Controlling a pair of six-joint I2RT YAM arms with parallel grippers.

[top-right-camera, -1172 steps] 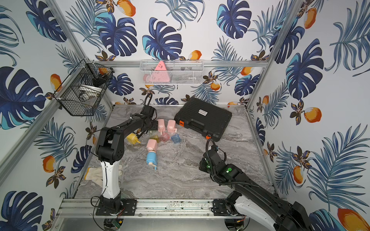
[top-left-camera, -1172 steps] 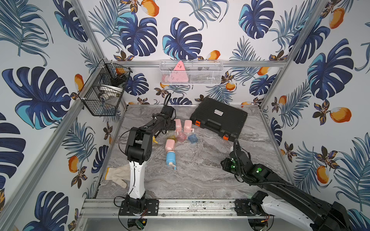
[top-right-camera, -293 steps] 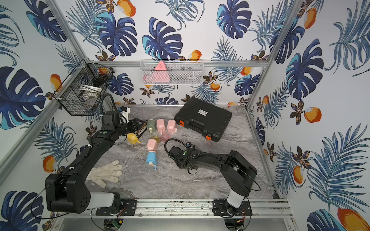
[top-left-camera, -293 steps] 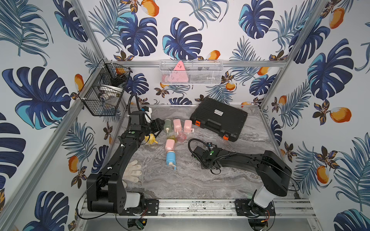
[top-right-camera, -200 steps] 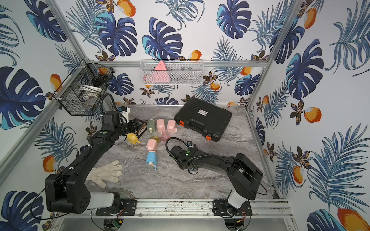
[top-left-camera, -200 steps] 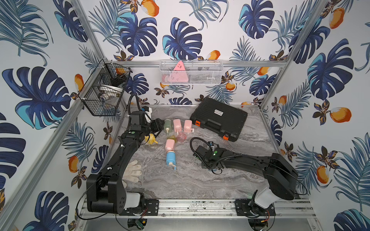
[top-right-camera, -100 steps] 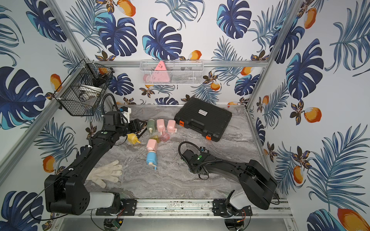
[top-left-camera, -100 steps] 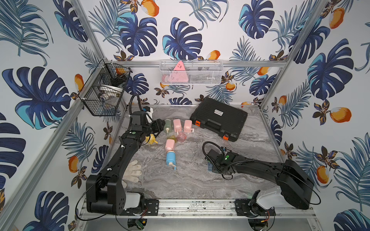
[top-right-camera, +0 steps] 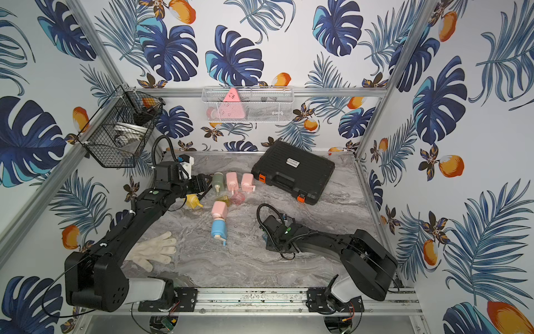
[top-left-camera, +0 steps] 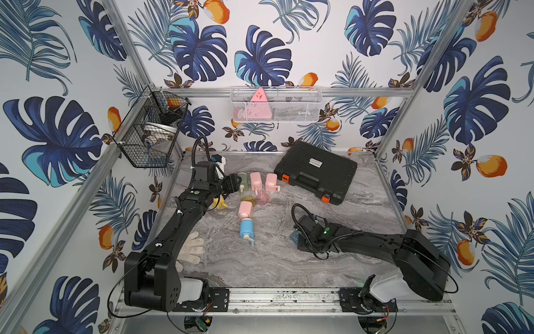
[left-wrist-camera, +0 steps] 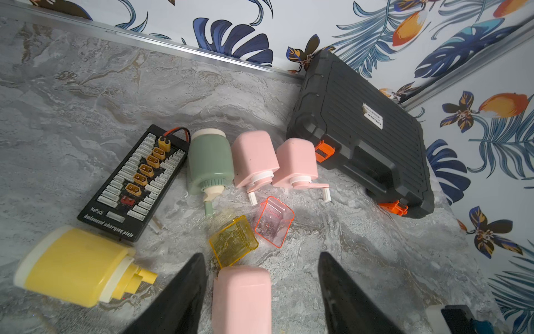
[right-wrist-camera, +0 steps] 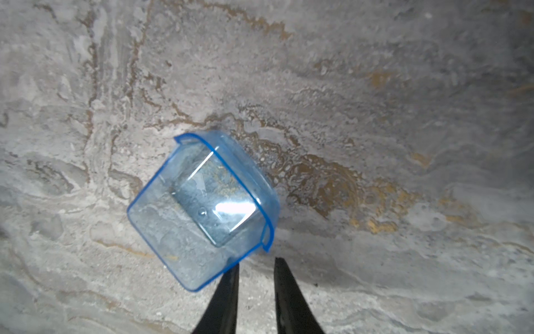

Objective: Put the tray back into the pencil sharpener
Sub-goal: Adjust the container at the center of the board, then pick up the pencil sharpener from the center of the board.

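Stretching low and forward, right pincer (right-wrist-camera: 257,261) narrowly parted, empty, just beside blue tray (right-wrist-camera: 202,208).

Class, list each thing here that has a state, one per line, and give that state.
Blue sharpener: lying down.
Blue tray: loose on the table, empty.
Yellow tray: loose, outside any sharpener.
Black case: shut.
Left pincer: open.
Right pincer: slightly open, holding nothing.
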